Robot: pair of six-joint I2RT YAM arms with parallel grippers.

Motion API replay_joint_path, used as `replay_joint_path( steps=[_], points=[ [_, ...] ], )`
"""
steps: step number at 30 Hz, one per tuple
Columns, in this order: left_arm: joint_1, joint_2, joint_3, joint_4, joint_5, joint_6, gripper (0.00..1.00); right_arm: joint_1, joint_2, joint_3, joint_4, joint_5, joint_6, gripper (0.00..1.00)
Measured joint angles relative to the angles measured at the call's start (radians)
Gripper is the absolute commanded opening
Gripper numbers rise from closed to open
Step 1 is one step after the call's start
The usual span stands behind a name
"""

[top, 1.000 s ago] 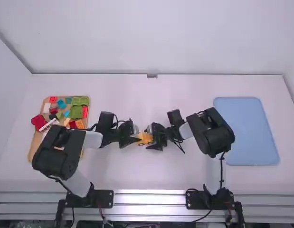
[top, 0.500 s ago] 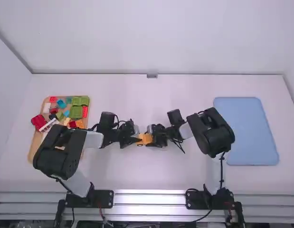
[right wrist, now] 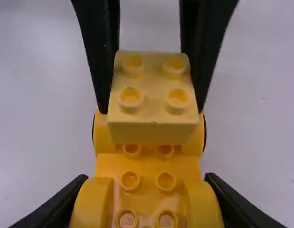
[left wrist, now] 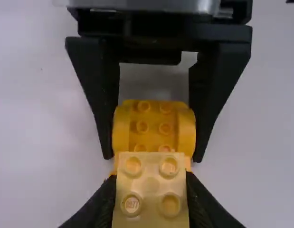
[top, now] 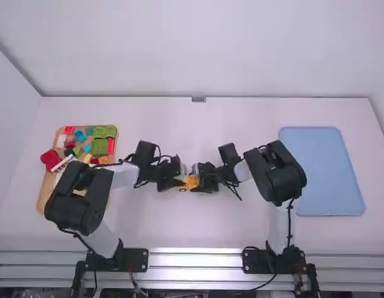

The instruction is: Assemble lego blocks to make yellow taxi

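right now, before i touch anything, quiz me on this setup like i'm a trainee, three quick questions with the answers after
1. Multiple choice: what does the left gripper hold?
A) a green block
B) the pale yellow block
C) a red block

2. True or false: the right gripper is open and empty.

3. Fill in the number: the top of the pale yellow block has ___ studs.

Key: 1. B. 2. False; it is closed on the yellow car base. 3. Four.
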Motion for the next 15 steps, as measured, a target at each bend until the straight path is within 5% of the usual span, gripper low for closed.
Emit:
replay_joint_path(
  steps=[15],
  points=[
    [-0.001, 0.034, -0.013, 0.056, 0.008, 0.043, 0.14, 0.002, 0.0, 0.002, 0.003, 0.004, 0.009, 0.55]
  ],
)
